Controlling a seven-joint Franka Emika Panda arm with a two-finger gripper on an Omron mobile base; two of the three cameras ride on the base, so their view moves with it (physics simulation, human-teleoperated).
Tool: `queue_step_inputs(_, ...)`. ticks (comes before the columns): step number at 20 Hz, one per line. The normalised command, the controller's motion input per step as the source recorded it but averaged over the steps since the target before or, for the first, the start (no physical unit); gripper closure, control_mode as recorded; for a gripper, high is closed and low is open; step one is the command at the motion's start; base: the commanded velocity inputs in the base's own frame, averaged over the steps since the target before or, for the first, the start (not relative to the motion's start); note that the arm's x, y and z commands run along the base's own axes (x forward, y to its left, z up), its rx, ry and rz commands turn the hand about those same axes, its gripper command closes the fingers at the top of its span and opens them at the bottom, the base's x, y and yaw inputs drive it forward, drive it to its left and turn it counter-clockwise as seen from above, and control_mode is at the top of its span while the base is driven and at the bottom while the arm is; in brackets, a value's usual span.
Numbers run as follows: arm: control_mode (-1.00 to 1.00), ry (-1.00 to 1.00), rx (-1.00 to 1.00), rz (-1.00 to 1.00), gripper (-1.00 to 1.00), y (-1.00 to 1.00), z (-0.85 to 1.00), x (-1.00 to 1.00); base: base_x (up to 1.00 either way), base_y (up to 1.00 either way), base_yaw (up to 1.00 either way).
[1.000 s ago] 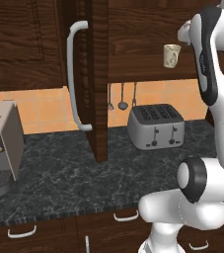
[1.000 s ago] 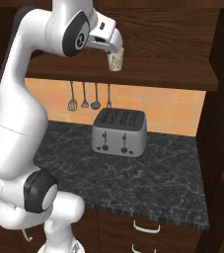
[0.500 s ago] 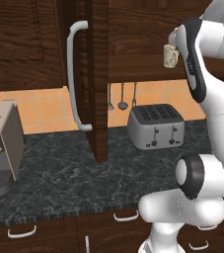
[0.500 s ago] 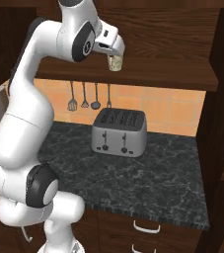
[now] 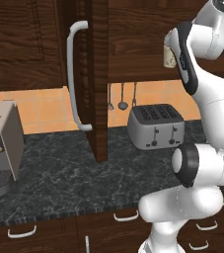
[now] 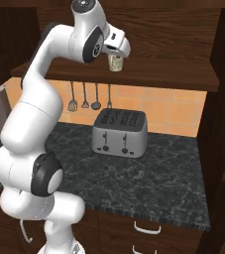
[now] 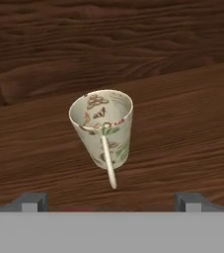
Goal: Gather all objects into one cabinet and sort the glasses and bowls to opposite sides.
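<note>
The pale speckled mug [image 7: 102, 129] stands upright on a dark brown wooden shelf [image 7: 182, 143], seen from above with its open mouth toward the camera. Its thin handle faces the lower edge of the view. The gripper [image 7: 111, 201] is spread wide, one finger tip [image 7: 32, 201] at either side, apart from the mug.

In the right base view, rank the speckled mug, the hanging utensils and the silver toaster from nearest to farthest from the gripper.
1. speckled mug: on the shelf, right under the open gripper.
2. hanging utensils: on the wall below, to the left.
3. silver toaster: lowest, on the counter.
</note>
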Motion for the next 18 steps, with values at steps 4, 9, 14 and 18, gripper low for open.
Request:
queue_step_inputs(4,-1.00,0.00,0.00,0.00,-1.00,-0.11,-0.19,0.31,0.00,0.00,0.00)
queue_step_inputs(9,-1.00,0.00,0.00,0.00,-1.00,-0.02,-0.15,0.36,0.00,0.00,0.00)
queue_step_inputs(14,-1.00,0.00,0.00,0.00,-1.00,-0.09,-0.16,0.40,0.00,0.00,0.00)
queue_step_inputs(18,-1.00,0.00,0.00,0.00,1.00,-0.05,-0.11,0.24,0.00,0.00,0.00)
